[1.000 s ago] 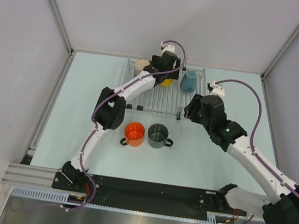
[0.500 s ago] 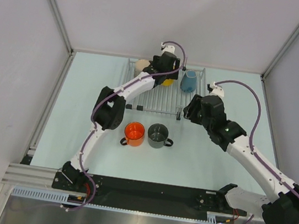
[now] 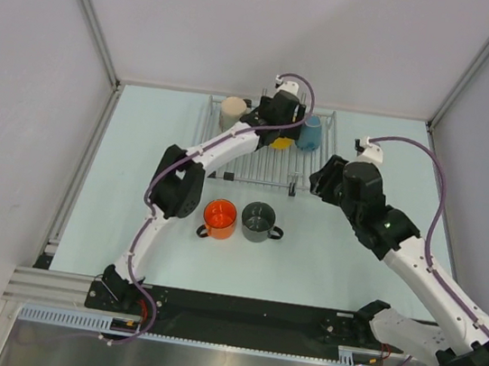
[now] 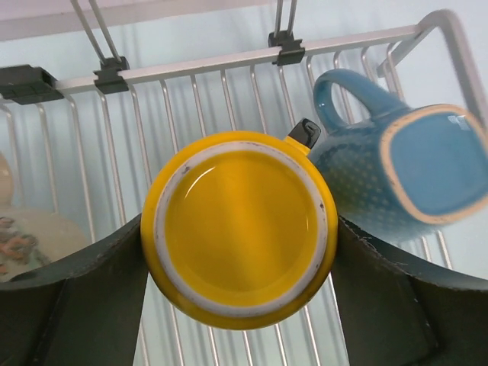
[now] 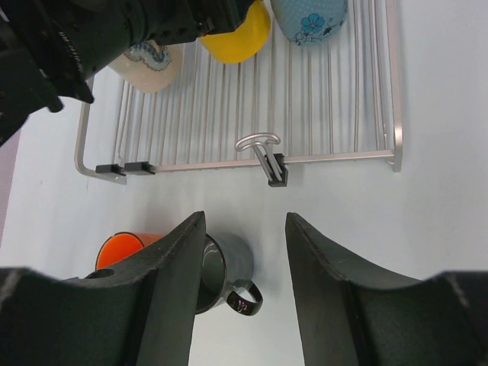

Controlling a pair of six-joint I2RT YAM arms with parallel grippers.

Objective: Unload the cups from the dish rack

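My left gripper (image 3: 278,135) is shut on the upside-down yellow cup (image 4: 238,229), its fingers (image 4: 72,305) pressed on both sides, over the dish rack (image 3: 252,161). The light blue cup (image 4: 396,175) lies tilted right beside the yellow one; it also shows in the top view (image 3: 310,134). The cream cup (image 3: 233,109) sits at the rack's far left corner. The orange cup (image 3: 219,218) and dark grey cup (image 3: 258,221) stand upright on the table in front of the rack. My right gripper (image 5: 244,290) is open and empty above the table, near the dark grey cup (image 5: 225,271).
The rack's near edge has black feet and an upright prong (image 5: 263,152). Grey walls with metal posts close the table in on three sides. A black rail (image 3: 245,310) runs along the near edge by the arm bases.
My left gripper has shifted right with the yellow cup, closer to the light blue cup. My right arm has drawn a little to the right and up.
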